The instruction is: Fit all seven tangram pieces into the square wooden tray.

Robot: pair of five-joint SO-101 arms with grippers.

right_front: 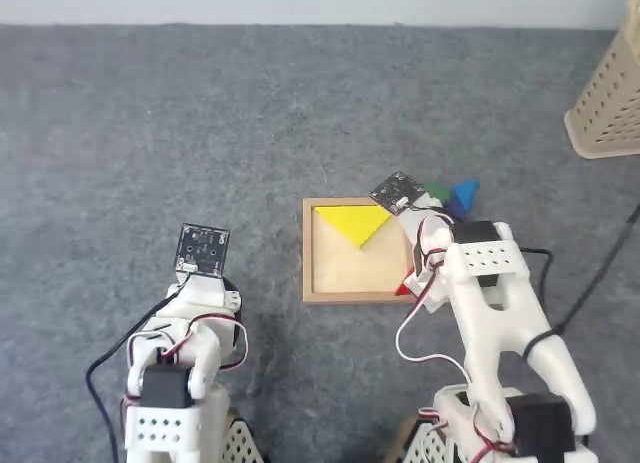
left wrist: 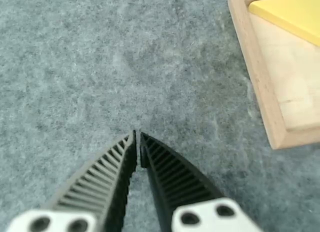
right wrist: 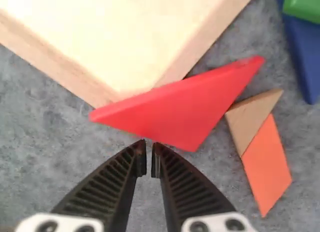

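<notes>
Lying near the middle of the desk, a little toward its right edge, the square wooden tray (right_front: 309,253) holds one piece. This yellow triangle (right_front: 352,221) lies flat in the tray's far half, with its long side along the far rim and its point toward the near edge of the desk.

At the tray's near right corner is a red triangle (right wrist: 185,109). It overlaps the rim there, and the rest of it is over the grey cover (right_front: 150,133) of the desk. Just beside the red triangle, toward the right edge, a tan triangle (right wrist: 250,119) touches an orange parallelogram (right wrist: 267,164). By the tray's far right corner a blue piece (right_front: 464,195) and a green piece (right_front: 435,192) lie side by side on the cover, outside the tray.

The right gripper (right wrist: 149,154) hangs over the cover just beside the red triangle; its fingers are together and hold nothing. The left gripper (left wrist: 138,142) is over the grey cover beside the tray's left rim, near its near left corner. Its fingers are also together and hold nothing.

A beige perforated basket (right_front: 610,93) stands at the far right corner of the desk, well apart from the tray.
</notes>
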